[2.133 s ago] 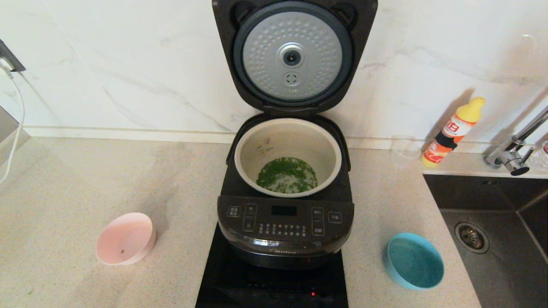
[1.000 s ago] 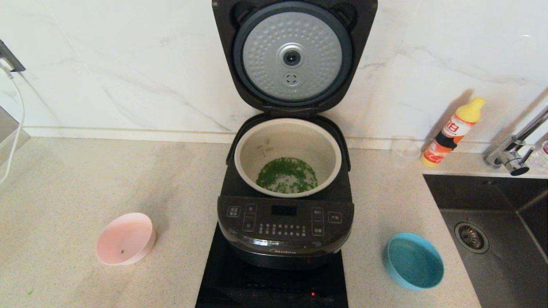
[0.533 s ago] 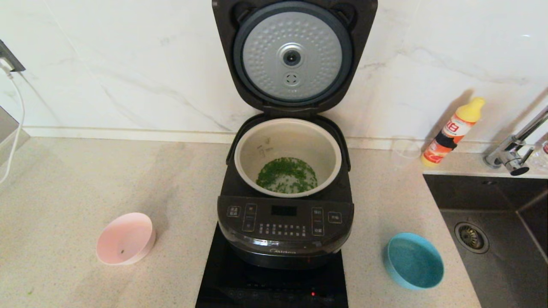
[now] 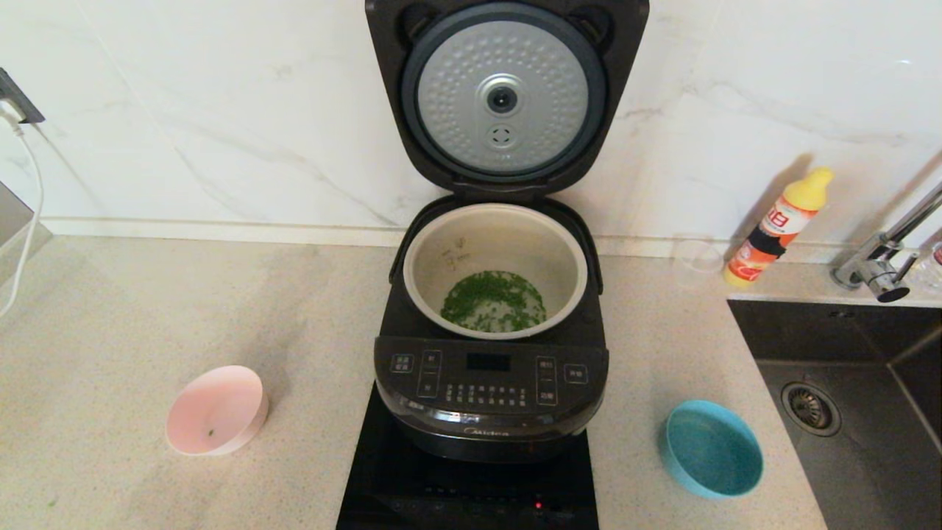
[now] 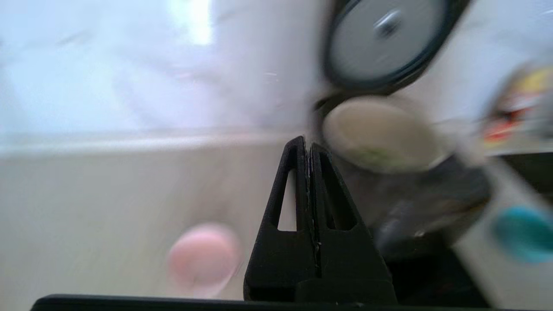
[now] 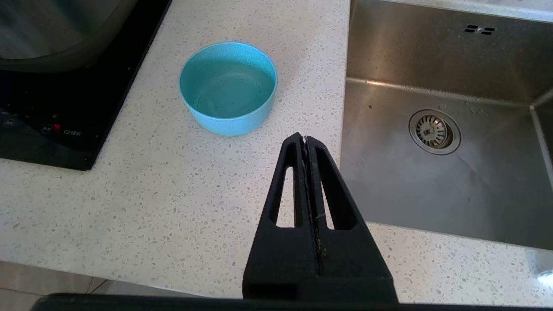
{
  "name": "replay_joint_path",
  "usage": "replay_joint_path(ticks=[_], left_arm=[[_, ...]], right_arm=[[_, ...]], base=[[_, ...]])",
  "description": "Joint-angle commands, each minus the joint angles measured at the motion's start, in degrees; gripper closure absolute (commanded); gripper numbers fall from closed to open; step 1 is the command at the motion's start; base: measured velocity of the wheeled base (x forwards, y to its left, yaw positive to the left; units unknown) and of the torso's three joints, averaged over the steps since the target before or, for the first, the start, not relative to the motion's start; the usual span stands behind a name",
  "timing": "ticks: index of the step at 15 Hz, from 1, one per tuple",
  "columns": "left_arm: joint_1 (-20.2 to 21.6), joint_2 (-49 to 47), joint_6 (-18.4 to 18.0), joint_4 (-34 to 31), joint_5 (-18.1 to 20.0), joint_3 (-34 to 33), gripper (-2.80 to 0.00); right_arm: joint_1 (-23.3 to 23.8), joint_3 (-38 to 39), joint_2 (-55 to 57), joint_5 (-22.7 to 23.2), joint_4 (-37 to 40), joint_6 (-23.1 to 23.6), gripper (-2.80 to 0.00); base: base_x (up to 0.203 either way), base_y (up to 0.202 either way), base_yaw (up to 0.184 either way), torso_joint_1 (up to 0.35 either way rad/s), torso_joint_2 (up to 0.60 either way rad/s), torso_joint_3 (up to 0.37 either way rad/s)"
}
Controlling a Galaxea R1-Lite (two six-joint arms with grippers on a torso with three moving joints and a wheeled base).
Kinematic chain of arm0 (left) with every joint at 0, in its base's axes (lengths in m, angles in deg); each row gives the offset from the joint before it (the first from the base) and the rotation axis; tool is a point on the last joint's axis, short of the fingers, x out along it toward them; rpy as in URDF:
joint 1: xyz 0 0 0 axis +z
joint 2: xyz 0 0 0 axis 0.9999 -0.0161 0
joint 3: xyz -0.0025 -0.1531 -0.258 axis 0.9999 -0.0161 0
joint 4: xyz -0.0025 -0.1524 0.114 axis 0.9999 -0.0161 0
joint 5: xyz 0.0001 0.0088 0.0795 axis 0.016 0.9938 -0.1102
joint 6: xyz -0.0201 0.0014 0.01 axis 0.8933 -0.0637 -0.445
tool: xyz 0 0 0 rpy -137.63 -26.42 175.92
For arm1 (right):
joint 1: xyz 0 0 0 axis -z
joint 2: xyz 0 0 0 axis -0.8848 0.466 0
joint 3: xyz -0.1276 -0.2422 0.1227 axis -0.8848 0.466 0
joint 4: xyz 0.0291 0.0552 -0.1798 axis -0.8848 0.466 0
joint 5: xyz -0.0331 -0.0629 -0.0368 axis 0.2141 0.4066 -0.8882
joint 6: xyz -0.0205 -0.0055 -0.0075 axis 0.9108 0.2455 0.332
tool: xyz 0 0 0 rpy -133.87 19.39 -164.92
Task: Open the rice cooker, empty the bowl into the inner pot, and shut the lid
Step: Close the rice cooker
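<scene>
The black rice cooker [image 4: 489, 397] stands open in the middle of the counter. Its lid [image 4: 504, 96] is upright against the wall, dimpled silver disc facing me. The cream inner pot [image 4: 494, 254] holds green bits at its bottom. The pale pink bowl [image 4: 215, 411] sits on the counter to the cooker's left, almost empty, with one green speck inside; it also shows in the left wrist view [image 5: 203, 257]. Neither gripper shows in the head view. My left gripper [image 5: 308, 142] is shut and empty, back from the pink bowl. My right gripper [image 6: 305, 139] is shut and empty, above the counter's front edge.
A teal-blue bowl [image 4: 712, 449] sits right of the cooker, also seen from the right wrist [image 6: 228, 86]. The cooker stands on a black induction hob [image 4: 412, 493]. A steel sink [image 4: 846, 412] with a tap is at the right; a yellow-capped bottle [image 4: 778, 224] and a clear cup stand behind it.
</scene>
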Motion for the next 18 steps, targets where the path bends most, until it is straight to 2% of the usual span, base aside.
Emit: replay_joint_path(ticks=[1,5,8,10,12,15,18], left_arm=[[-0.1,-19.5,0.8,0.1,4.1,10.9,0.0],[-0.8,-44.9,5.2,5.1,13.3,28.1,0.0],[-3.6,-61.1,10.7,13.7,16.9,40.4,0.0],[-6.9,-70.0,13.4,18.8,17.9,49.7,0.0],[-11.2,-76.2,14.8,21.3,18.5,56.4,0.0],[-16.5,-81.8,15.1,24.1,18.6,60.8,0.0],[-18.4,-85.1,15.1,29.5,16.6,62.7,0.0]], right_arm=[[0.0,0.0,0.1,0.0,0.0,0.0,0.0],[0.0,0.0,0.2,0.0,0.0,0.0,0.0],[0.0,0.0,0.2,0.0,0.0,0.0,0.0],[0.0,0.0,0.2,0.0,0.0,0.0,0.0],[0.0,0.0,0.2,0.0,0.0,0.0,0.0],[0.0,0.0,0.2,0.0,0.0,0.0,0.0],[0.0,0.0,0.2,0.0,0.0,0.0,0.0]], base=[[0.0,0.0,0.0,0.0,0.0,0.0],[0.0,0.0,0.0,0.0,0.0,0.0],[0.0,0.0,0.0,0.0,0.0,0.0],[0.0,0.0,0.0,0.0,0.0,0.0],[0.0,0.0,0.0,0.0,0.0,0.0],[0.0,0.0,0.0,0.0,0.0,0.0],[0.0,0.0,0.0,0.0,0.0,0.0]])
